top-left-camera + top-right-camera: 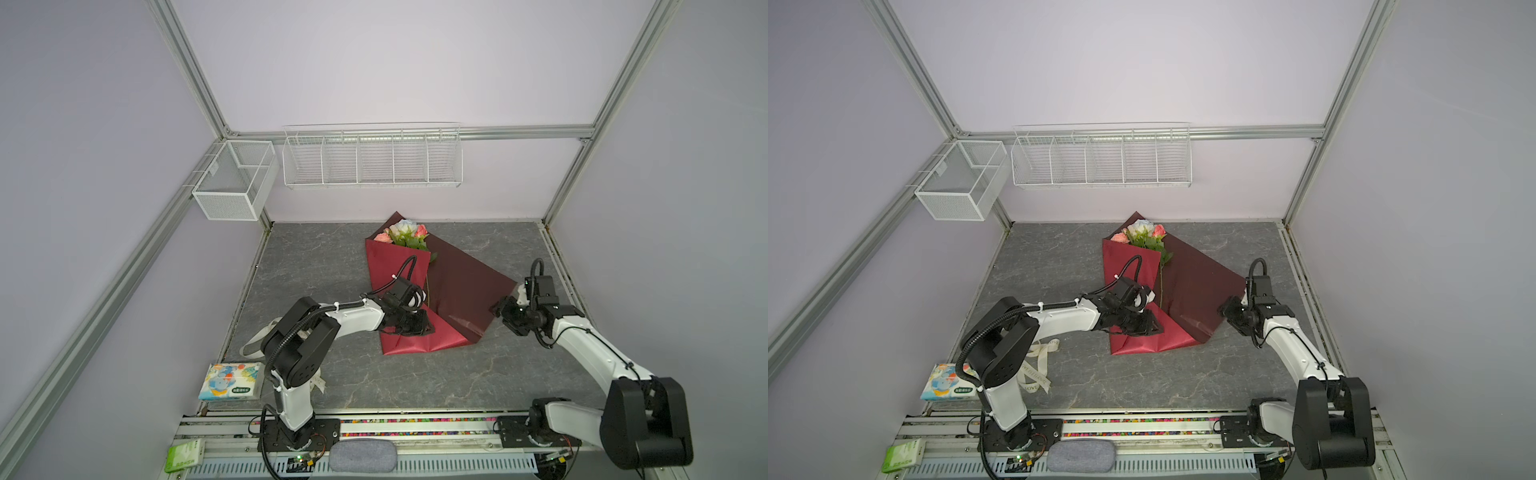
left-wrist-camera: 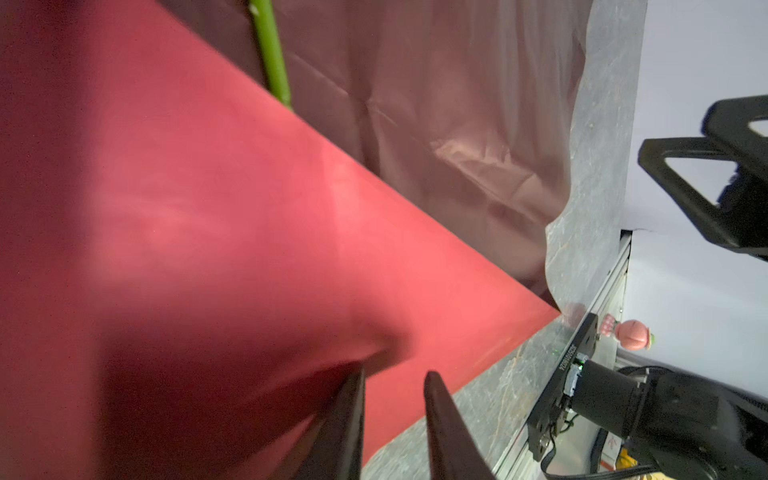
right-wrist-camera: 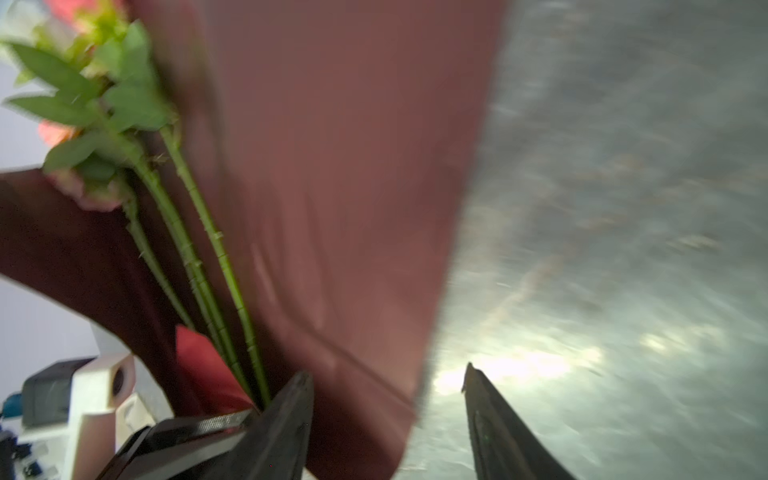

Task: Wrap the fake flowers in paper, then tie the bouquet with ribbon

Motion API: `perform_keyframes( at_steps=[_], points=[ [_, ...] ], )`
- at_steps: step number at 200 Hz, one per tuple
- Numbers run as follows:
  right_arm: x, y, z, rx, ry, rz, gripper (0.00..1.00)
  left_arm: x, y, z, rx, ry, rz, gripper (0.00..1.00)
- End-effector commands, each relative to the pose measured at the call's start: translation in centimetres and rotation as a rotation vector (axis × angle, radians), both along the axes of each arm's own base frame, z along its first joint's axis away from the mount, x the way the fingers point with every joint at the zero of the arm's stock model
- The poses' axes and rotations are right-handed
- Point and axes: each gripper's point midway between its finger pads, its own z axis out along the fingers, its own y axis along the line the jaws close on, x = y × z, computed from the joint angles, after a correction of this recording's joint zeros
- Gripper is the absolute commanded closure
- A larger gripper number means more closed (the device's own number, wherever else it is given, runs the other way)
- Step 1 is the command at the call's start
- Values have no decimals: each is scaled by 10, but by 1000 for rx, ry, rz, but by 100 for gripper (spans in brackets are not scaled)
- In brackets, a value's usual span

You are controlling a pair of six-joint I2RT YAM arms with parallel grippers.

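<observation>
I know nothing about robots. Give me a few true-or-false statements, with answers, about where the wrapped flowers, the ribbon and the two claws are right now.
1. The bouquet of fake roses in shiny red wrapping paper lies on the grey stone-patterned tabletop. True.
2. The cream printed ribbon is tied around the bouquet. False: the ribbon lies loose on the tabletop near the left arm's base, apart from the bouquet.
3. The right gripper has its jaws open beside the paper's edge. True.
4. The left gripper is at the top of the bouquet. False: it is at the lower, stem end, away from the flower heads.
</observation>
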Motion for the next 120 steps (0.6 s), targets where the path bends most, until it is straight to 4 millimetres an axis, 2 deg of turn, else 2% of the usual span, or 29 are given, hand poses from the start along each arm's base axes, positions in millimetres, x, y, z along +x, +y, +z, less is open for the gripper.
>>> perform_keyframes(
  at_steps=[1, 33, 65, 120],
  points=[
    [-12, 2, -6, 57, 11, 30, 36, -11, -7, -1, -26, 12, -120, 76],
    [-11, 2, -15, 68, 39, 41, 36, -15, -4, -3, 7, 3, -172, 78],
    [6, 11, -17, 130, 15, 68, 36, -16, -2, -10, 31, 16, -183, 80],
    [28, 21, -32, 215, 6, 50, 42, -14, 0, -11, 45, 7, -175, 82]
  ],
)
